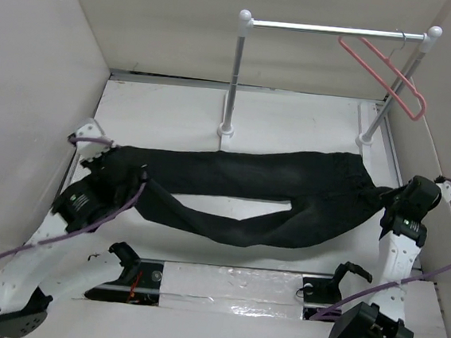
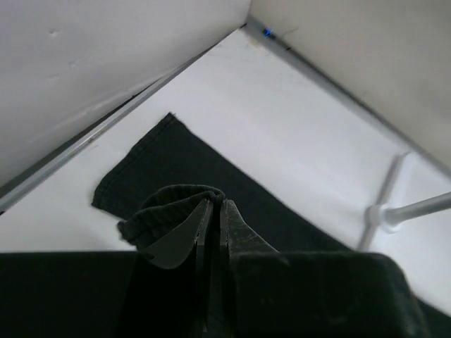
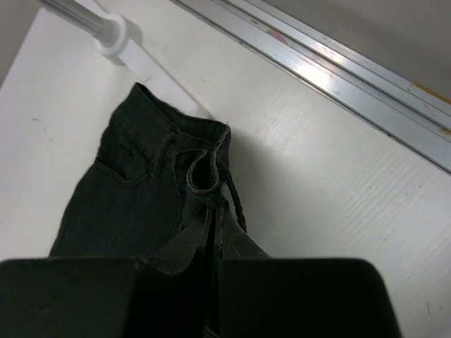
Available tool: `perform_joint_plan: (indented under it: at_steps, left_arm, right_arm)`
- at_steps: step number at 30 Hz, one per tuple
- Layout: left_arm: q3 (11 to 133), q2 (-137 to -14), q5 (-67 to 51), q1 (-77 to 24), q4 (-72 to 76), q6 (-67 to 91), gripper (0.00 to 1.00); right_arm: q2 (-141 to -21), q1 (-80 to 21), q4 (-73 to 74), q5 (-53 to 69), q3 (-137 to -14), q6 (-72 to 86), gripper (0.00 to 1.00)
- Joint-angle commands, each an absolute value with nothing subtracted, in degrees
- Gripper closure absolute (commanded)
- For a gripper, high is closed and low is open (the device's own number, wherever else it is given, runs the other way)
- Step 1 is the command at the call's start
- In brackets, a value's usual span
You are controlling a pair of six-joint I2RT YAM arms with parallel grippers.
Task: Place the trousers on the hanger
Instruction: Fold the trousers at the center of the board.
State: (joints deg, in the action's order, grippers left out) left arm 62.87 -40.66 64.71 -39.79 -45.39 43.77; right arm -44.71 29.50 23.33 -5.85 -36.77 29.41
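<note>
1. The left gripper point(image 2: 215, 205) is closed on a bunched fold of the trousers point(image 1: 271, 191), near the hem of one leg.
2. The right gripper point(image 3: 211, 215) is closed too and pinches the edge of the waistband.
3. The trousers are black, soft and a little faded. They lie stretched across the white table point(image 1: 294, 120) between the two arms, with the waist on the right and the legs on the left. The legs part in the middle.
4. The hanger point(image 1: 386, 73), thin and pink, hangs at the right end of the rail point(image 1: 335, 29), behind the trousers and apart from them.
</note>
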Motion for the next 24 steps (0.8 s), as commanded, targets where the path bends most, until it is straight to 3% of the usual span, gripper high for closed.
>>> perform_joint_plan:
  at_steps: [1,4,6,11,13,16,19,24]
  left_arm:
    - [65.9,-46.1,68.8,-40.0,-55.5,54.8,1.00]
    - [65.0,-48.6,70.1,-36.8,-51.6,48.2,1.00]
    - [61.4,-50.7,65.5,-27.3,-45.9,43.6,1.00]
    - [57.6,-52.9,34.3,1.5,-28.7,28.5,1.00]
    - [57.3,-52.7,29.2,8.7,-27.3,28.7,1.00]
    - [58.9,-60.1,33.4,11.6,-31.7,32.9,1.00]
    - [58.7,-61.3,29.6,17.4,-33.0,33.9,1.00]
    - [61.9,-66.6,35.0,17.4,-34.9,34.8,1.00]
  right_arm:
    - [-44.9,26.4,14.9,-9.1,-43.3,30.7,1.00]
    - [-48.4,22.5,14.7,-11.3,-47.0,32.3,1.00]
    - [-50.2,20.7,14.8,-12.0,-49.0,33.1,1.00]
    - [-48.0,16.4,13.9,-15.3,-47.7,33.7,1.00]
    - [-46.4,16.4,11.7,-15.5,-45.7,33.7,1.00]
    - [-45.7,16.4,9.9,-15.7,-43.2,33.7,1.00]
    - [-48.5,16.4,9.3,-15.9,-43.9,33.3,1.00]
    - [-55.3,16.4,6.9,-16.0,-48.0,32.8,1.00]
